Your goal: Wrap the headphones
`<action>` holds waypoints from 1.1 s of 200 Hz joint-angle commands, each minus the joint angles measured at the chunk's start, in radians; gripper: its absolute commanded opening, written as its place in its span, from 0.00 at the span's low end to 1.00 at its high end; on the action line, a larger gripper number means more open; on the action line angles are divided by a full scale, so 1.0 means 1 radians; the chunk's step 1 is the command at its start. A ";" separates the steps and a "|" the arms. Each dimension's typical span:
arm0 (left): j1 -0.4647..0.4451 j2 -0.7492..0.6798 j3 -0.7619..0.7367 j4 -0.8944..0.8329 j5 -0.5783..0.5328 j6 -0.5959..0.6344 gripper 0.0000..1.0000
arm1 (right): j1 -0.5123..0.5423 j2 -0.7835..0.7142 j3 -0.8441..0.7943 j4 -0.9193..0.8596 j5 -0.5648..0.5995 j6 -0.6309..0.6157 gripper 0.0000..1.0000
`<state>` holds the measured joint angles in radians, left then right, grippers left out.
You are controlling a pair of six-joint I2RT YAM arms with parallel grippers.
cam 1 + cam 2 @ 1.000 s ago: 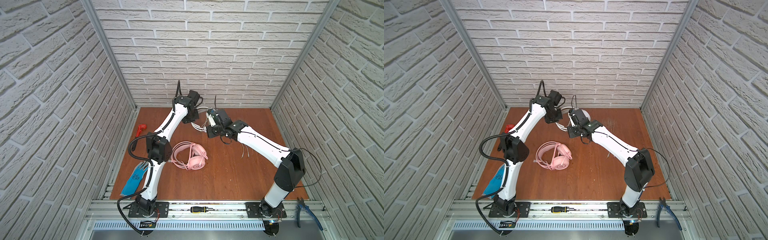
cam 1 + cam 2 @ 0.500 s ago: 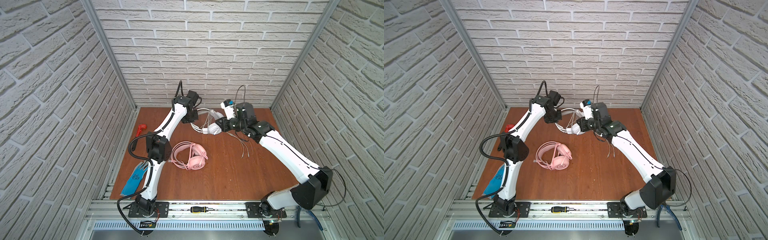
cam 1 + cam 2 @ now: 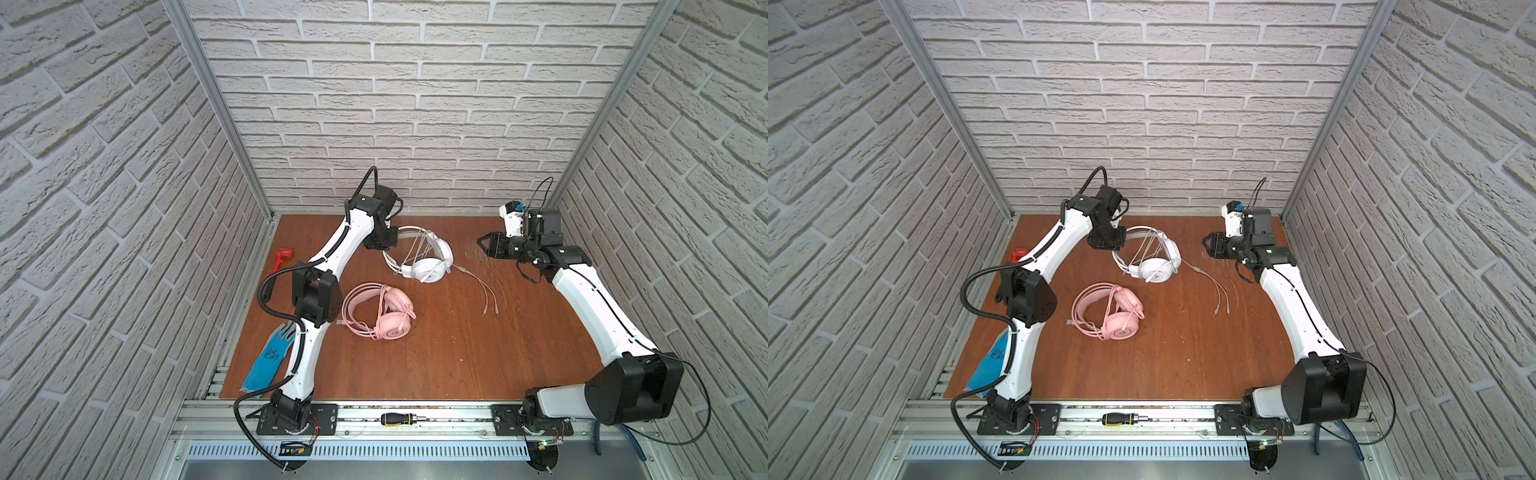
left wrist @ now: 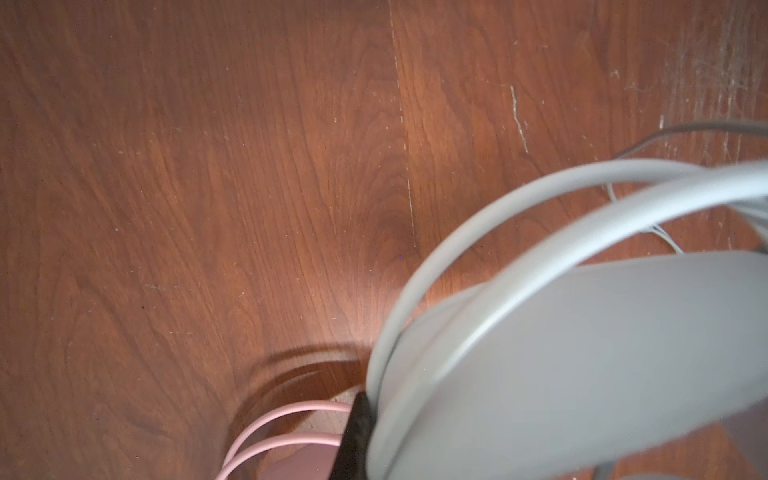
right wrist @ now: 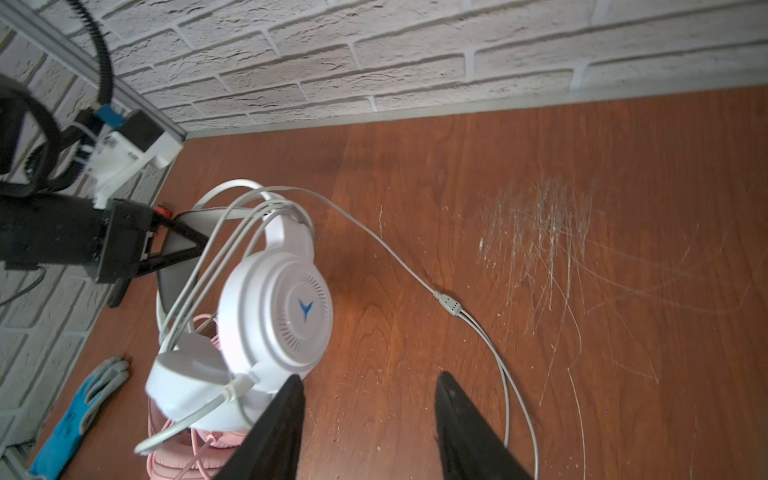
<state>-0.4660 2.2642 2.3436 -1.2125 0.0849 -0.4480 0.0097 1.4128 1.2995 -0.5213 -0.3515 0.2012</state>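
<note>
Your wooden table [image 3: 436, 353] carries the pink headset. The white headphones [image 3: 430, 266] hang from your left gripper [image 3: 388, 242], whose jaws are pressed together on the thin double headband [image 5: 232, 187]. The round earcups [image 5: 274, 316], one marked in blue on its outer shell, sit lower than that gripper, on the side facing your right gripper [image 5: 368, 376]. You cannot tell whether they touch the table. The pink headphones [image 3: 386, 316] lie flat near the left gripper, toward its arm's base, with the pink cord [image 3: 379, 305] looped across the band. Your right gripper is spread and empty, well apart from the white set and pointing at it. The white cable [image 5: 399, 253] loops several times over the headband, trails toward the right gripper, and splits at a small junction [image 5: 451, 305] into two thin leads [image 5: 498, 365] beside its fingers.
</note>
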 commanded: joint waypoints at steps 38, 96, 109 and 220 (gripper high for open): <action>0.003 -0.086 0.048 -0.032 0.071 0.083 0.00 | -0.006 0.218 0.048 -0.043 -0.100 -0.083 0.70; -0.012 -0.085 0.054 -0.053 0.094 0.101 0.00 | -0.001 0.377 0.065 0.059 -0.144 -0.100 0.84; -0.016 -0.083 0.063 -0.056 0.106 0.106 0.00 | 0.008 0.392 0.071 0.078 -0.137 -0.116 0.87; -0.035 -0.069 0.094 -0.077 0.118 0.109 0.00 | 0.110 0.558 0.195 0.142 -0.127 -0.202 0.87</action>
<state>-0.4934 2.2333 2.3894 -1.2835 0.1528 -0.3405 0.1127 1.9423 1.4422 -0.4282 -0.4671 0.0158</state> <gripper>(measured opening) 0.081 0.870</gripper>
